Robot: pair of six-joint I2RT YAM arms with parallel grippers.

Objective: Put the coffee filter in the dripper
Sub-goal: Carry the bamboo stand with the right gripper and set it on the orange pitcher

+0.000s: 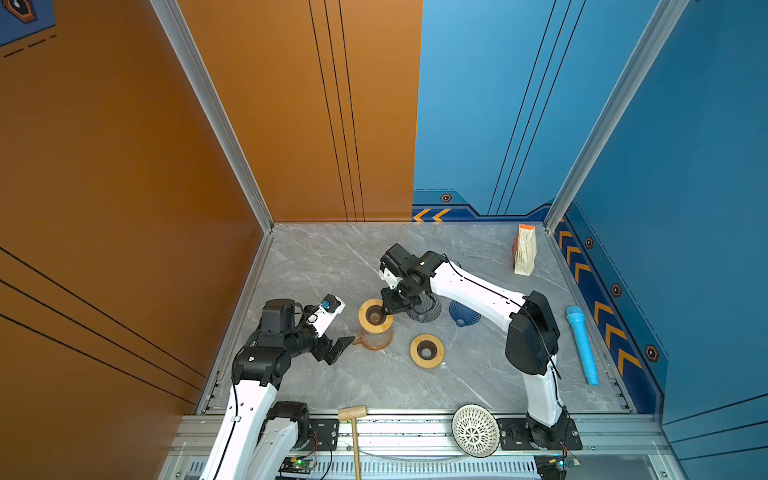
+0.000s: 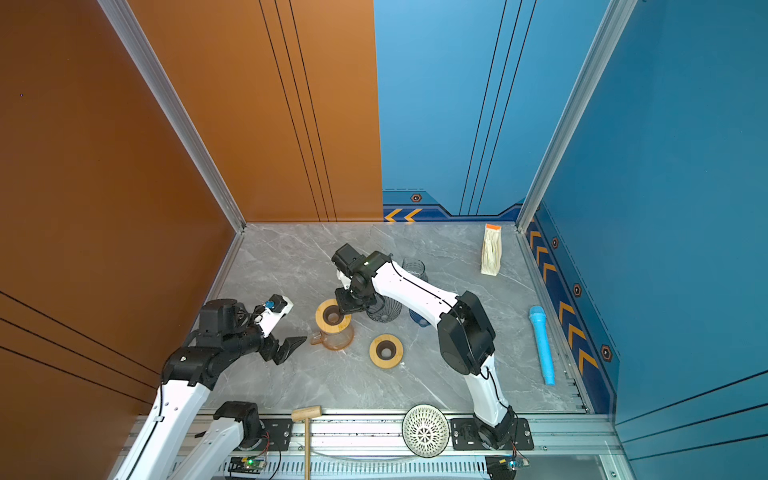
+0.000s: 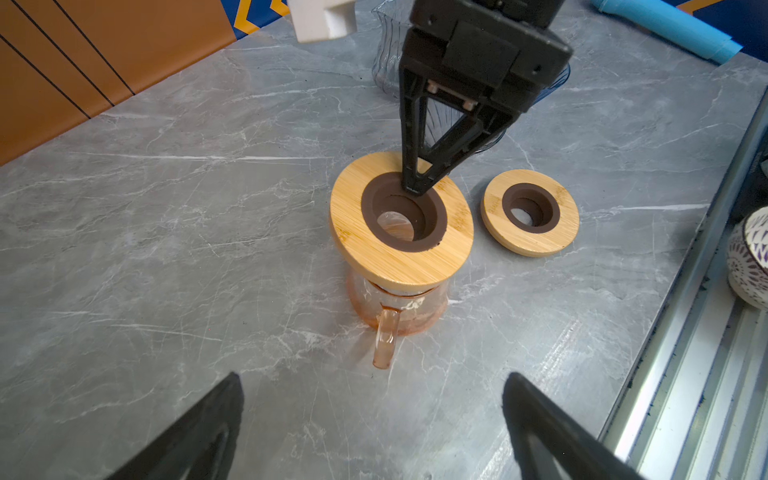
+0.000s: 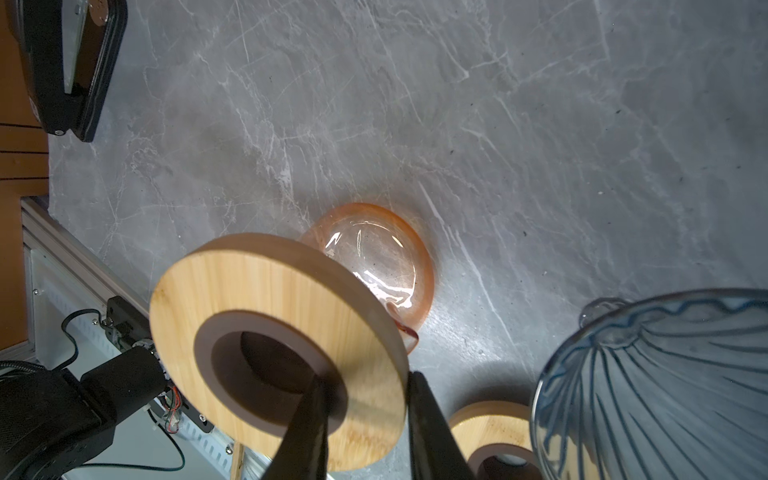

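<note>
Grey stone with white veins makes up the bench [image 1: 332, 257]. An orange wall fills the left of both top views, and blue walls stand at the back and right.

Near the middle of the bench stands a see-through orange glass mug [image 1: 376, 340]. A round wooden ring with a brown middle [image 1: 365, 322] is held just above it. The right hand [image 1: 388, 308] reaches down onto this ring from the right. In the right wrist view one finger [image 4: 307, 419] is inside the brown hole and the other is outside the wooden edge, so the hand is clenched on the ring's rim.

The left hand [image 1: 337, 350] hangs low just left of the mug. Its two fingers are spread wide and it is holding nothing. The mug's handle points toward it.

A second wooden ring [image 1: 427, 351] lies flat on the bench, to the lower right of the mug. Just right of the right hand stands a dark ribbed glass dripper cone [image 1: 424, 311], with a blue glass dripper cone [image 1: 464, 313] beside it.

The pack of paper coffee filters with an orange top [image 1: 524, 249] stands upright in the upper right corner of the bench. It is well apart from both hands and both cones.

A light blue toy microphone [image 1: 582, 345] lies along the right edge. On the front rail rest a small wooden mallet [image 1: 352, 414] and a white round thing with a lattice pattern [image 1: 475, 430].
</note>
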